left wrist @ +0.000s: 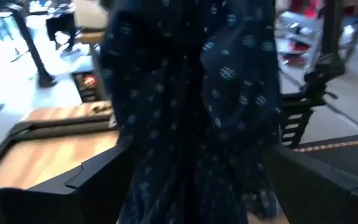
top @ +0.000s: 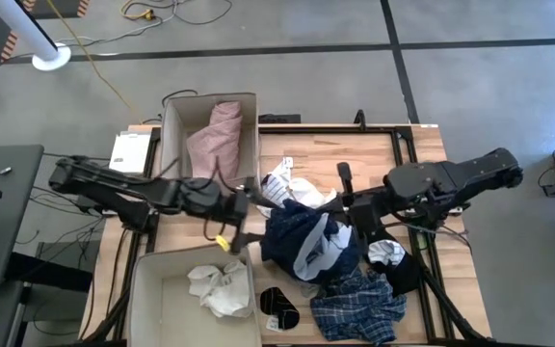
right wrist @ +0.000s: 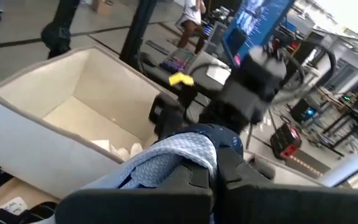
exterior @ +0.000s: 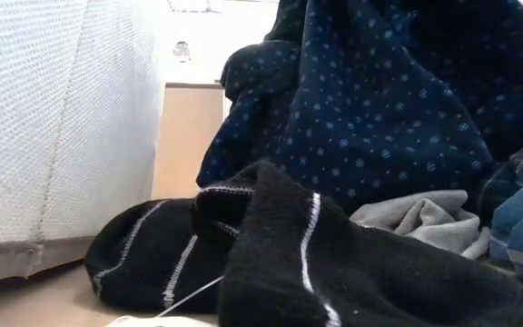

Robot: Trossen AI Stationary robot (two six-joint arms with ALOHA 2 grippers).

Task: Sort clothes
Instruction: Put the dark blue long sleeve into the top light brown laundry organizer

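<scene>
A navy dotted garment hangs between my two grippers over the middle of the table, and its lower part rests on the clothes pile. My right gripper is shut on it from the right. My left gripper is open at the garment's left edge, with a finger on each side of the hanging cloth. A black sock with white stripes lies on the table near the front. A pink garment lies in the far box and a white one in the near box. My right gripper pinches a bunched fold of the navy garment, its pale blue inner side showing, between its two fingers. It comes from the table's right, about level. The cloth hangs slack below, with its lower part on the pile. My left gripper's fingers stand on either side of the navy cloth; I cannot tell whether they touch it.
The far box and the near box stand at the table's left. A blue plaid garment, a white garment and a black-and-white piece lie around the pile. The near box wall rises beside the sock.
</scene>
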